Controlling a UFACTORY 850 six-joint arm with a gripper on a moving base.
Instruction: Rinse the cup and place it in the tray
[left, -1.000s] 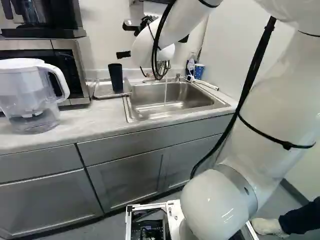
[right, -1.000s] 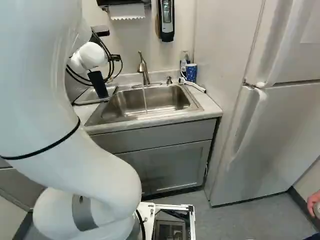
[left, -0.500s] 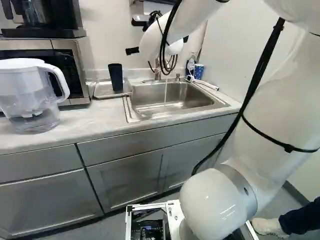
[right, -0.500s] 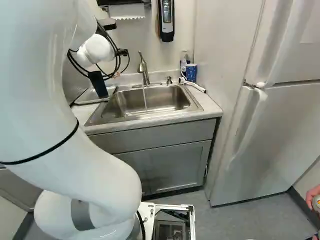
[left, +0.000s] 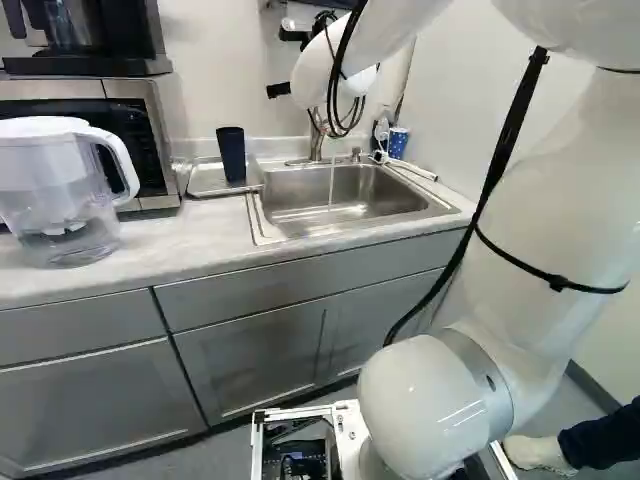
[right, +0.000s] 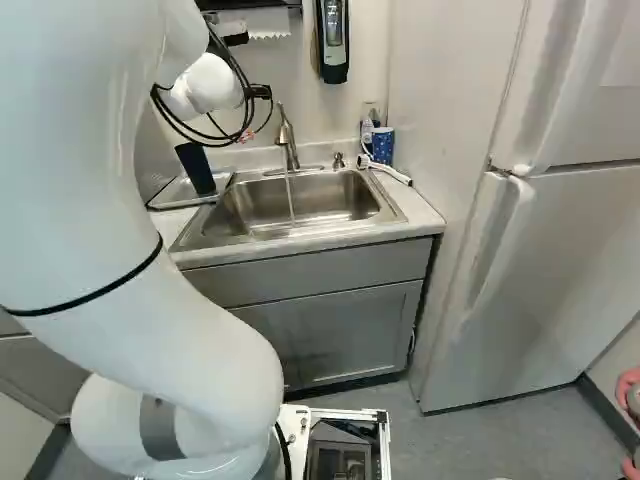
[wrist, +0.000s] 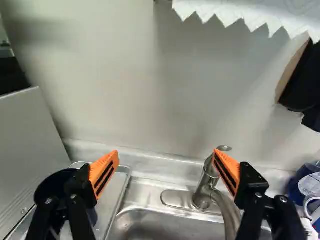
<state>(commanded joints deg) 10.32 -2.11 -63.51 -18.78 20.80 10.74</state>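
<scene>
Sink (right: 330, 205) lies below the released gripper (right: 246, 136), its fingers wide apart. Tray (left: 206, 180) sits lower, to its left; running faucet (right: 287, 135) stands near its right finger. Dark cup (left: 231, 155) stands in the tray, left of the gripper.

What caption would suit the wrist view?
Claw open before the wall, the faucet beyond one finger, the dark cup standing in the metal tray beyond the other.
</scene>
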